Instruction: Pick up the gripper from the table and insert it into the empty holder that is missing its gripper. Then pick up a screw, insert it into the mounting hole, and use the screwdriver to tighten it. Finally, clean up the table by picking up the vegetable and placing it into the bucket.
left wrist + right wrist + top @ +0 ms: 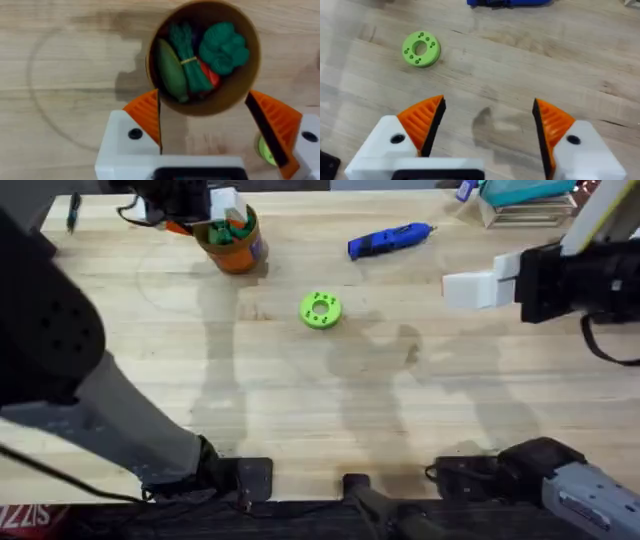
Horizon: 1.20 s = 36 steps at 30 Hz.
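arm bases: lower edge of the overhead frame, dark mounts on the wooden surface (300,410); left arm rises large, dark and blurred up the left side.

right pincer (487,125): spread, nothing between its 2 orange ribbed pads (422,120), bare wood in the gap. In the overhead frame its white fingers (480,285) sit at right-centre, pointing left, above bare surface.

green disc (320,309): bright green ring with small holes, flat on the surface, centre of the overhead frame, well apart from both pincers. Also seen in the right wrist view (421,48), beyond the right pincer.

screwdriver (390,240): blue, lying flat on the surface, upper centre-right of the overhead frame, tilted with its tip end toward the upper right. Touched by nothing. Blue body at the far edge of the right wrist view (507,2).

left pincer (205,115): spread, the 2 orange pads wide apart, holding nothing. It sits over the near rim of the bucket. In the overhead frame it is upper left, just over the bucket, mostly dark arm.

bucket (232,242): orange, round, upright on the surface, upper left of the overhead frame, blue label on its side. Left wrist view (205,55) looks straight down into it.

vegetable (189,60): dark green leafy toy with a lighter band, lying inside the bucket among other toy pieces.

background: teal item and wooden rack at the upper right corner of the overhead frame.
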Tool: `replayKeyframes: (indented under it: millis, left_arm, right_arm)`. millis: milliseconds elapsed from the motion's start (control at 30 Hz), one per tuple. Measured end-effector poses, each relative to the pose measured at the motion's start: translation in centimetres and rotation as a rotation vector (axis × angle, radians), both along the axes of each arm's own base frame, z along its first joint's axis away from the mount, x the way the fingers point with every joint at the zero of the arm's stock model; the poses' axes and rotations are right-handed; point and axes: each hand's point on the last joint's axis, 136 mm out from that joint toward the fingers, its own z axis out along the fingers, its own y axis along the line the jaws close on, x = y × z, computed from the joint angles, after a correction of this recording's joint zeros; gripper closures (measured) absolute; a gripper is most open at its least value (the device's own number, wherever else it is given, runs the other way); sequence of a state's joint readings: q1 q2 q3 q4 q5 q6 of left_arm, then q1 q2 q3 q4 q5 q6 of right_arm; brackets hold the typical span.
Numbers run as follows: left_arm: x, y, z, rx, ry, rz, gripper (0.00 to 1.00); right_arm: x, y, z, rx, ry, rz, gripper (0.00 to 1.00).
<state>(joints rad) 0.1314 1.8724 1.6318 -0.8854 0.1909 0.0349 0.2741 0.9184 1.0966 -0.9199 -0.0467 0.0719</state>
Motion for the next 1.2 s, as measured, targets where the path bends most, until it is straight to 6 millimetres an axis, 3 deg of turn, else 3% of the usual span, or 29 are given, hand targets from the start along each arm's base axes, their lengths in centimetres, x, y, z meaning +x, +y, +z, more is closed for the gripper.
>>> replayKeyframes:
  millis: [133, 333, 600, 933, 1200]
  left_arm:
    - [-2.4, -0.3, 3.2, 0.002, -0.01, 0.0, 0.006]
    - [-7.9, -1.0, 8.1, 0.008, -0.003, -0.014, 0.006]
    - [-14.8, -1.6, 11.7, 0.029, 0.029, -0.025, 0.007]
    - [-22.6, -2.4, 17.2, 0.066, -0.124, -0.016, 0.007]
    - [-26.9, -2.9, 20.3, 0.09, -0.284, -0.012, 0.008]
  right_arm:
    - [0.0, 0.0, 0.0, 0.0, 0.0, 0.0, 0.008]
    - [0.0, 0.0, 0.0, 0.0, 0.0, 0.0, 0.008]
    - [0.0, 0.0, 0.0, 0.0, 0.001, -0.001, 0.008]
    - [0.0, 0.0, 0.0, 0.0, 0.001, 0.0, 0.007]
    - [0.0, 0.0, 0.0, -0.001, 0.001, 0.0, 0.008]
